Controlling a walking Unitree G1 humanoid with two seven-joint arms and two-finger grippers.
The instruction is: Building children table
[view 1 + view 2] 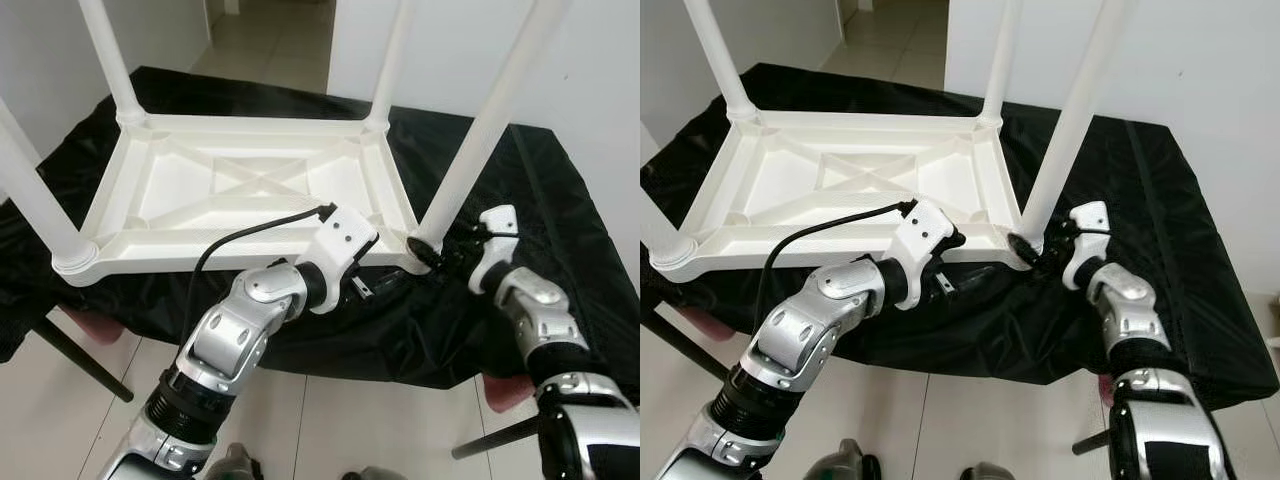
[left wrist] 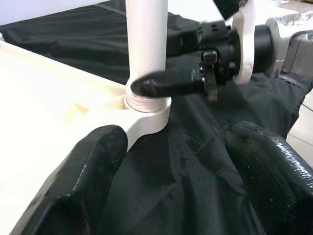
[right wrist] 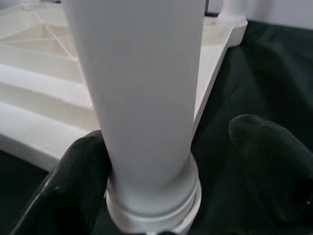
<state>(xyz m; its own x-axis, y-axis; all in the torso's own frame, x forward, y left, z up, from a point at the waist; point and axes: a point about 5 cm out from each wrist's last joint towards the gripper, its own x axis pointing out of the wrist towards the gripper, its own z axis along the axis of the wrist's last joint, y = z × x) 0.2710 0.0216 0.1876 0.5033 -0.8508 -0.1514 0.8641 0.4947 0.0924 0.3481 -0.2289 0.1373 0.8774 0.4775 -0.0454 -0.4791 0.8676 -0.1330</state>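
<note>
Plastic, white and moulded, made up the children's table (image 1: 250,190), which lay upside down on a black cloth (image 1: 560,240) with its ribbed underside facing up and a crossed brace in the middle. We saw four round white legs rising from the corner sockets, and the near right leg (image 1: 480,140) stood in its collar at the corner closest to both arms. Our right gripper (image 3: 161,171) sat low at the base of that leg, one black finger (image 3: 73,181) touching the leg just above the collar and the other standing apart from it, so the fingers were spread around the leg rather than clamped; from the wrist view alone we could not be sure how firm the contact was. Our left gripper (image 2: 171,176) hovered just beside the same corner, over the cloth, its two fingers wide apart and holding nothing. The cloth covered a low support that stood on pale floor tiles (image 1: 330,420), with white walls (image 1: 600,70) behind and a doorway (image 1: 270,40) opening onto more tiled floor.
</note>
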